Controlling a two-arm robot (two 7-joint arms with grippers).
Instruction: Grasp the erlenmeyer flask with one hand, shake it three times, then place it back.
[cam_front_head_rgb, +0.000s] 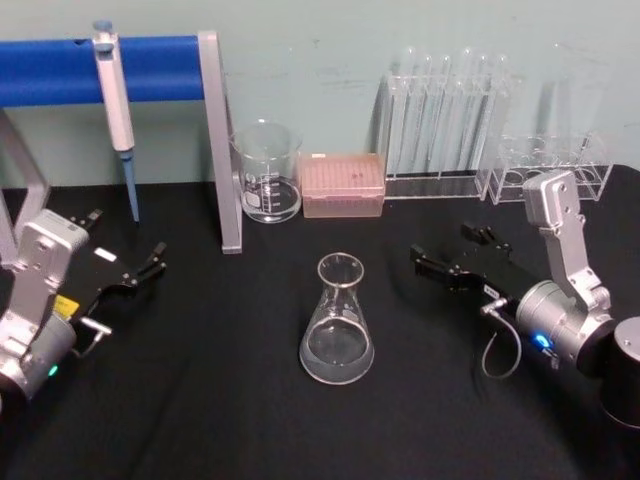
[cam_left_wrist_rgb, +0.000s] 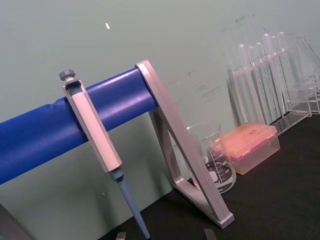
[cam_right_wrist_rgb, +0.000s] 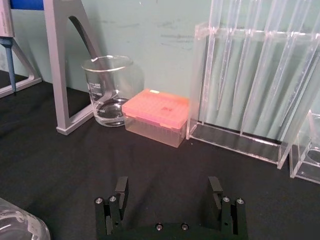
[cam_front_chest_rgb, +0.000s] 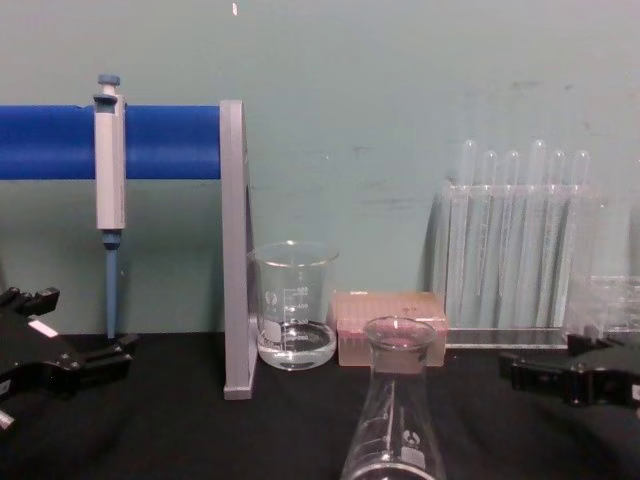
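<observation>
The clear glass conical erlenmeyer flask (cam_front_head_rgb: 337, 320) w/ narrow neck and flared rim stands upright on the black cloth-covered counter (cam_front_head_rgb: 200, 400), its long axis vertical, nearest the robot of all the glassware. It stands free, nothing touching it.

The black right claw (cam_front_head_rgb: 432, 262) lies to the flask's right, at about neck height, fingers pointing past it, and is the nearer of the two. In the right wrist view its two flat fingers are spread wide w/ bare counter between them, and the flask's rounded base (cam_right_wrist_rgb: 22, 225) peeks in at a corner. A sideways reach toward the neck looks like the move that fits. Glass is smooth and hard, so a pinch on the sloping wall would likely slip; the straight neck under the rim seems the safer spot.

The black left claw (cam_front_head_rgb: 140, 272) sits to the flask's left, farther off than the right one and holding nothing; its fingers are parted wide.

Behind the flask: a straight-sided clear glass beaker (cam_front_head_rgb: 267, 172) w/ a little liquid, and just beside it a pink plastic tip box (cam_front_head_rgb: 342, 184). Farther back and to the right, clear acrylic racks of thin test tubes (cam_front_head_rgb: 450, 120). Back left of the flask, a grey-white pipette (cam_front_head_rgb: 115, 100) hangs from a blue bar on a grey metal stand (cam_front_head_rgb: 215, 140).
</observation>
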